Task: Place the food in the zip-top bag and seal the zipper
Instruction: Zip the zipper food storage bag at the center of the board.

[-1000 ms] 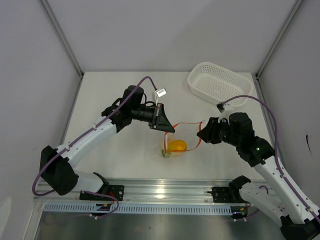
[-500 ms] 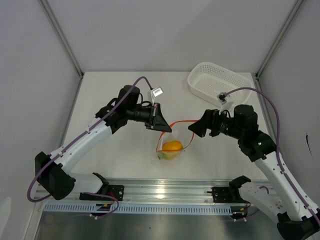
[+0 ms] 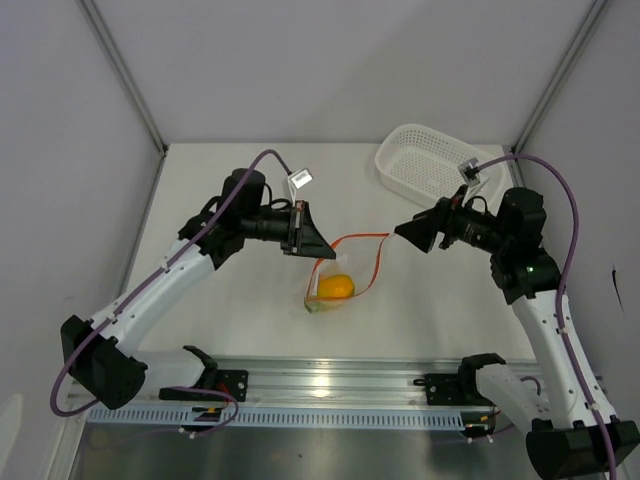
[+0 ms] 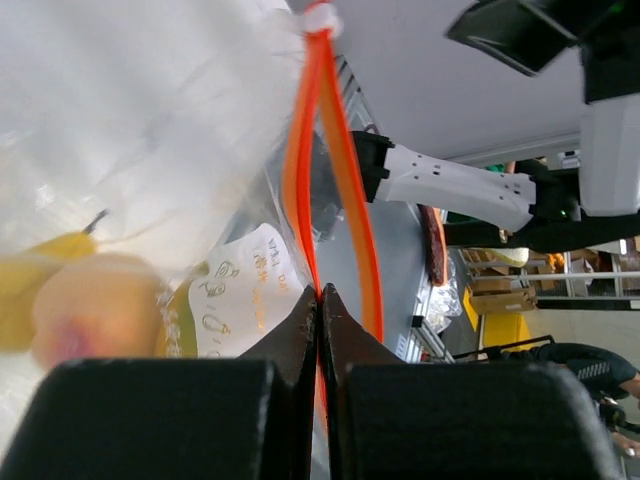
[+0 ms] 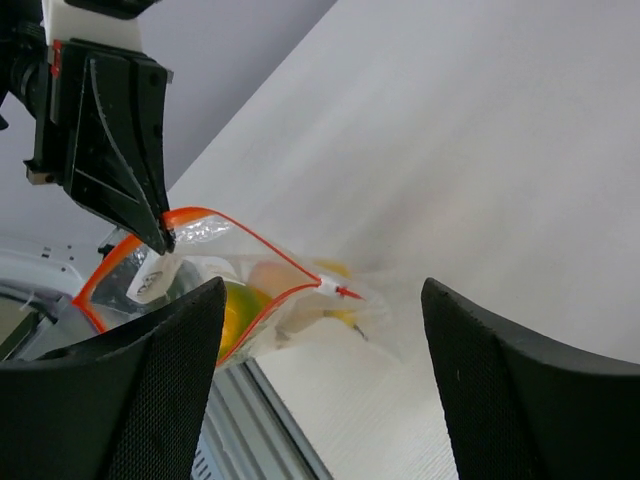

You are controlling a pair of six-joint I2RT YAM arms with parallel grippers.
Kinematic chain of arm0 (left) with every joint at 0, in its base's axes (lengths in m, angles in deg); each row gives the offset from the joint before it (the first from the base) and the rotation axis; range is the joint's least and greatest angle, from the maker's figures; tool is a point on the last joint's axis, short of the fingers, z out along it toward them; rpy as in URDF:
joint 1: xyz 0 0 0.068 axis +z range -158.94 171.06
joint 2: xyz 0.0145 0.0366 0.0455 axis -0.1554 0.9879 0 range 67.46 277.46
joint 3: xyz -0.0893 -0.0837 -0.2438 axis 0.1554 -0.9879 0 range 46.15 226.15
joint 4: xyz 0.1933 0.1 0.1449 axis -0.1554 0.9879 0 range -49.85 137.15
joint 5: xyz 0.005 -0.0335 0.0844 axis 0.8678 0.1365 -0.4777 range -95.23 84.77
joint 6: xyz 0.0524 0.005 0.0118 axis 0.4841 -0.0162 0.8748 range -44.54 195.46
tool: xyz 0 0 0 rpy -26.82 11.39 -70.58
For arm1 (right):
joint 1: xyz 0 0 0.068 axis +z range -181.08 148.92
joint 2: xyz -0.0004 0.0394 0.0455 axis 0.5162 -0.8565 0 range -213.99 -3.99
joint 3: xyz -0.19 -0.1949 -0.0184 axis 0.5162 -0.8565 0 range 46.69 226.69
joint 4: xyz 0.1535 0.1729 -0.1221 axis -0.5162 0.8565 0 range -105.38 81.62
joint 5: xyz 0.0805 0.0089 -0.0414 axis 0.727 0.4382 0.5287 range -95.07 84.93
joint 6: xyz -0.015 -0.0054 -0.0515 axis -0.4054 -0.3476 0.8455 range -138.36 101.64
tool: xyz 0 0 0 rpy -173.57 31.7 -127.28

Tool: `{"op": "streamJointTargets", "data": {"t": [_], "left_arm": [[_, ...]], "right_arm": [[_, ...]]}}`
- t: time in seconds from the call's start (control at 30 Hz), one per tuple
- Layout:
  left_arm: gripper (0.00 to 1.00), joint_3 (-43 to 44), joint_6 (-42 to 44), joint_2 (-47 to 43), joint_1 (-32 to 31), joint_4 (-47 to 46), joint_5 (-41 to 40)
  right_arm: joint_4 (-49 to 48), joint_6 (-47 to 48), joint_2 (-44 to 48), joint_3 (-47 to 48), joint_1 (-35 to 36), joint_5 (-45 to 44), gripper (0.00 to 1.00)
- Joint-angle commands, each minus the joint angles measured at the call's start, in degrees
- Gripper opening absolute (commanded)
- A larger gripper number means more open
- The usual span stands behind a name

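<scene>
Top external: grey walls [image 3: 340, 60] flank table [image 3: 220, 180], zip-top bag [image 3: 328, 301].

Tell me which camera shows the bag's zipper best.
Left wrist: the zipper is close and sharp, both tracks parted, pinched by the left pincer. Right wrist shows its open loop from farther off; top view, a thin orange outline.

The counter [image 3: 240, 190] is white and matte, and plain pale grey walls [image 3: 330, 60] close it on three sides. Thin metal posts [image 3: 125, 75] rise at its far corners. A silver aluminium rail [image 3: 330, 378] runs along the near edge. The light is soft and even.
</scene>
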Motion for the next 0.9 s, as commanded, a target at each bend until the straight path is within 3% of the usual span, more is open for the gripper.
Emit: {"op": "streamJointTargets", "data": {"t": [0.0,0.07,0.17,0.7,0.8,0.87], "left_arm": [[0.01,-0.03,-2.63,-3.34,0.83,-3.15,3.82],[0.01,0.06,-3.68,-3.87,1.0,-4.2,4.62],[0.01,-0.03,-5.61,-5.01,1.09,-5.7,6.02],[0.01,-3.54,-19.33,-6.95,1.53,-20.64,12.97],[0.01,-3.72,-20.56,-6.42,1.53,-22.13,12.88],[0.01,-4.25,-23.01,-5.9,1.53,-23.98,13.06]], "right_arm": [[-7.94,1.82,-2.54,-1.59,-1.43,12.88,0.8],[-9.61,2.87,-4.64,-2.47,-1.43,16.24,0.68],[-8.57,6.11,-6.84,-2.47,-1.34,22.13,0.61],[-19.19,4.9,-8.43,-4.05,-2.14,34.44,0.58],[-21.39,4.72,-9.57,-3.7,1.02,33.66,0.49],[-21.39,4.72,-11.58,-3.0,3.21,32.61,0.37]]}}
